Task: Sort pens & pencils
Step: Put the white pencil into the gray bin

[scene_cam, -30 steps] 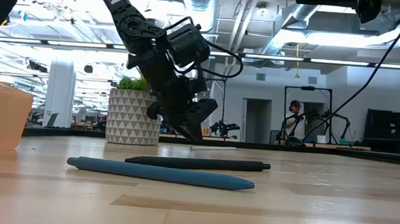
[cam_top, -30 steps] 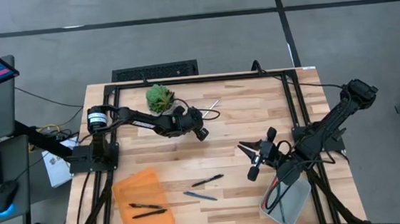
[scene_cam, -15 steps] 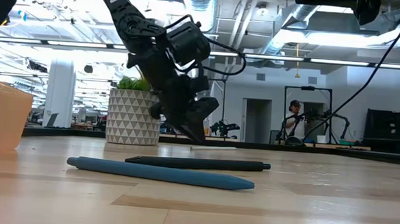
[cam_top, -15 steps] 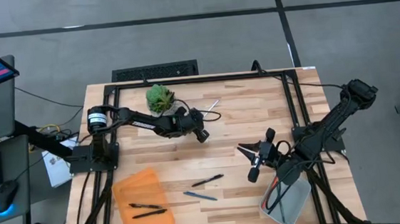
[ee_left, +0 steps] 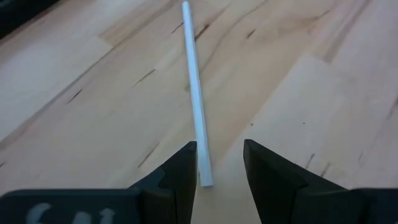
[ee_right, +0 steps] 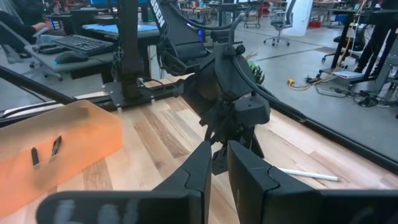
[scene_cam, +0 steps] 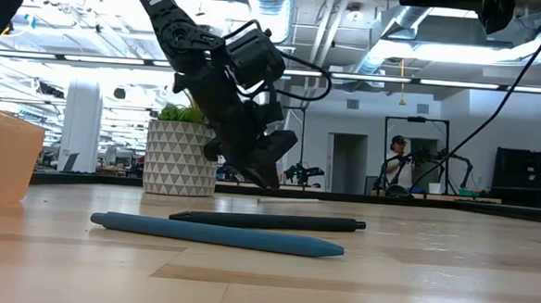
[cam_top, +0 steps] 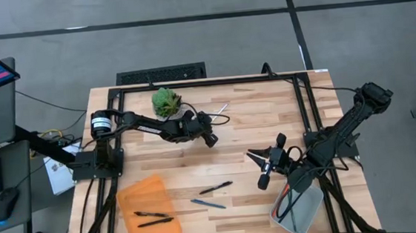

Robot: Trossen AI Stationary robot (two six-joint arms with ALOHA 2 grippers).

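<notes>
- Nearest, at the bottom of the high view, an orange tray (cam_top: 145, 192) sits left of centre with two black pens (cam_top: 150, 218) lying in it.
- A clear bin (cam_top: 299, 210) at the lower right holds a few thin sticks; I cannot tell their colours.
- Just beyond, on the bare wooden table (cam_top: 260, 120), a blue pen (scene_cam: 215, 234) and a black pen (scene_cam: 267, 221) lie close together at lower centre, between tray and bin; in the low view the blue one lies in front of the black one.
- The right gripper (cam_top: 258, 156) hangs right of centre, above the clear bin, its fingers (ee_right: 245, 171) drawn close with only a narrow slit between them and nothing in it.
- Farther back, the left gripper (cam_top: 211, 139) is tilted down over the upper middle of the table, near a white pencil (cam_top: 221, 110).
- In the left wrist view its fingers (ee_left: 183, 168) stand parted on either side of the near end of that white pencil (ee_left: 194, 99), not closed on it.
- A small potted plant (cam_top: 165, 101) stands at the upper left of the table, behind the left arm.
- Farthest, in the low view, a person (scene_cam: 398, 167) stands in the room beyond the table, right of centre.
</notes>
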